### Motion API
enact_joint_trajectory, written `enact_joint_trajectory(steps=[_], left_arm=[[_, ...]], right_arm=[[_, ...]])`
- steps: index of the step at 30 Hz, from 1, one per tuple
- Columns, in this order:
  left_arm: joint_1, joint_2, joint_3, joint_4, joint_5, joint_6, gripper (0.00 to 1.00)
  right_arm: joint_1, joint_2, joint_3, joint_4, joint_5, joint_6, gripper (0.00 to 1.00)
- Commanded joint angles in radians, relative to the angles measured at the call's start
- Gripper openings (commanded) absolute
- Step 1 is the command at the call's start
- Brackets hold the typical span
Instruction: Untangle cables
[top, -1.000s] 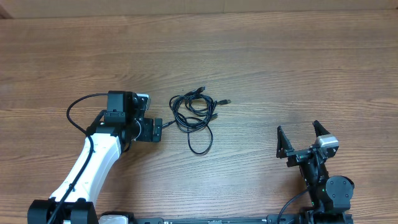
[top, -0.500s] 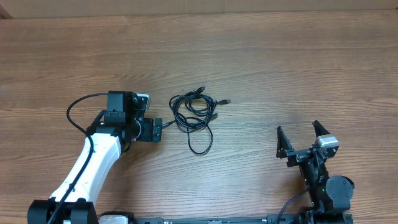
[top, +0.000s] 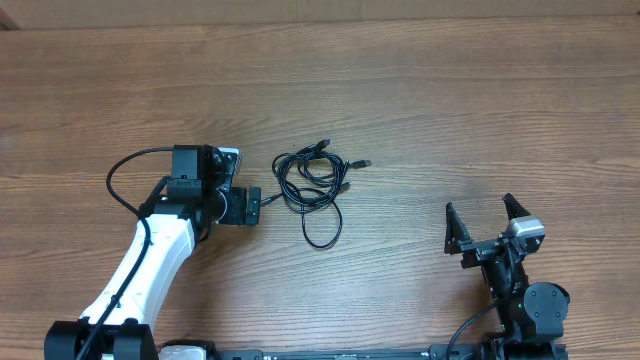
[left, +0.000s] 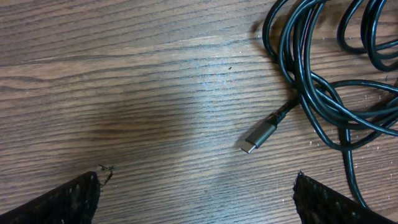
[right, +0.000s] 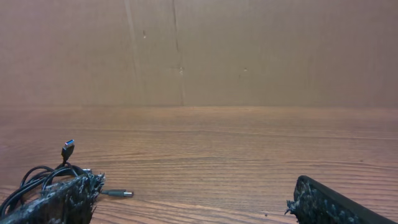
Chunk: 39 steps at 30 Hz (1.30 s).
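The cables (top: 312, 180) lie as one loose tangle of thin black cords on the wooden table (top: 450, 110), with small plugs sticking out. My left gripper (top: 257, 207) is open just left of the tangle, touching nothing. In the left wrist view the cables (left: 303, 93) fill the upper right and a silver-tipped plug (left: 256, 135) points down-left, ahead of my left gripper (left: 199, 199), whose jaws stand wide apart. My right gripper (top: 480, 218) is open and empty well to the right. In the right wrist view my right gripper (right: 193, 202) sees the cables (right: 37, 177) far left.
A brown wall (right: 199, 50) closes the table's far side in the right wrist view. The left arm's own thick black wire (top: 125, 170) loops out to the left of its wrist. Bare wood lies between the tangle and the right gripper.
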Motion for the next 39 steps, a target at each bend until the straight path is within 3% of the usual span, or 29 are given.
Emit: enact_joint_trajectory(steps=[1,39], left_arm=[[-0.002,0.006,0.023,0.001,-0.008,-0.006,0.99],[-0.003,0.006,0.024,0.001,-0.006,-0.029,1.00]], right_arm=[[0.006,-0.010,-0.011,0.003,0.003,-0.007,1.00],[0.006,-0.010,-0.011,0.003,0.003,-0.007,1.00]])
